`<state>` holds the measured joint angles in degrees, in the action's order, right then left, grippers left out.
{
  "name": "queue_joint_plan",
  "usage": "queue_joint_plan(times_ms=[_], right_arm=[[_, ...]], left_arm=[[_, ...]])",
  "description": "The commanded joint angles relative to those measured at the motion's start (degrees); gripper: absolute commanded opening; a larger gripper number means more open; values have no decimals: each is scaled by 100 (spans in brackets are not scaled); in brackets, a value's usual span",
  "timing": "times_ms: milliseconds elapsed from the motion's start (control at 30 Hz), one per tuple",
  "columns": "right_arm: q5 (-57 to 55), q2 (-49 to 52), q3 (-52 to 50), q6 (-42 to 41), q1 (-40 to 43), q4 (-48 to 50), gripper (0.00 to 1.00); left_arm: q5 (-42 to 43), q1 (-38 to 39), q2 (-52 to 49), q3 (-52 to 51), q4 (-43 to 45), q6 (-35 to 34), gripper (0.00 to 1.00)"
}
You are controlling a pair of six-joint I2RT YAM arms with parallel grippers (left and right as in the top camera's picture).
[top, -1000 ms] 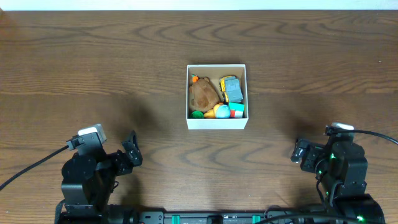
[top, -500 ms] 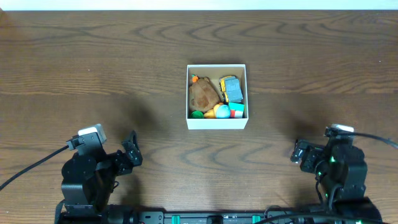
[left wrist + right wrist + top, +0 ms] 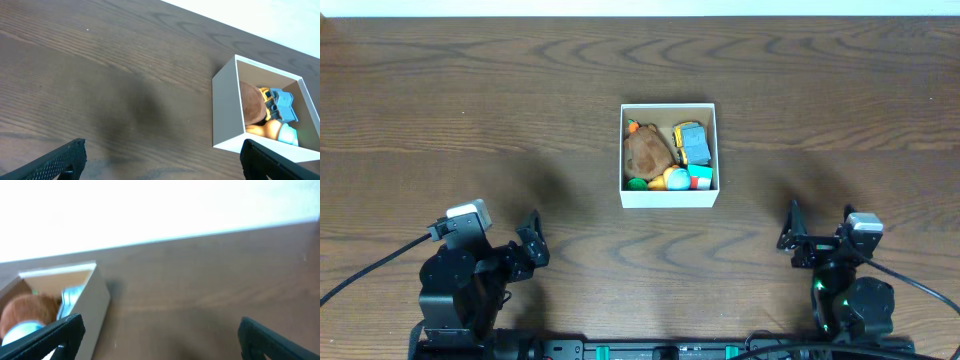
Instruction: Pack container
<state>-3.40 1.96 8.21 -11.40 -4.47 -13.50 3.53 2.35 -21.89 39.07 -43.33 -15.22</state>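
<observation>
While container (image 3: 668, 199) sits well apart — left end effector (image 3: 532, 243), right end effector (image 3: 790, 238) both spread, empty.

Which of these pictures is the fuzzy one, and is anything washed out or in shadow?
Right wrist view: soft and blurred throughout, the container smeared at its edges, the background beyond the table blown out white. Left wrist view: sharp, with a soft dark shadow patch on the wood. Overhead view: crisp, evenly lit, faint shadows only.
</observation>
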Motion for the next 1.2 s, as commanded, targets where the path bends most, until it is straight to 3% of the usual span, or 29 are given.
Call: queue_joint_plan(times_ms=[0,133,367,1167], right_arm=[[116,-61,-341,498,-37,503,99],[236,-87,-726,785,-44,1045,99],[238,-168,-791,1189,-42,914,99],[280,-168,-789,1147,-42,922,99]], left_arm=[[35,-13,28,-17,7,-55,98],[35,-13,28,-17,7,-52,98],[35,-13,28,-17,7,-55,98],[35,-13,28,-17,7,-52,98]])
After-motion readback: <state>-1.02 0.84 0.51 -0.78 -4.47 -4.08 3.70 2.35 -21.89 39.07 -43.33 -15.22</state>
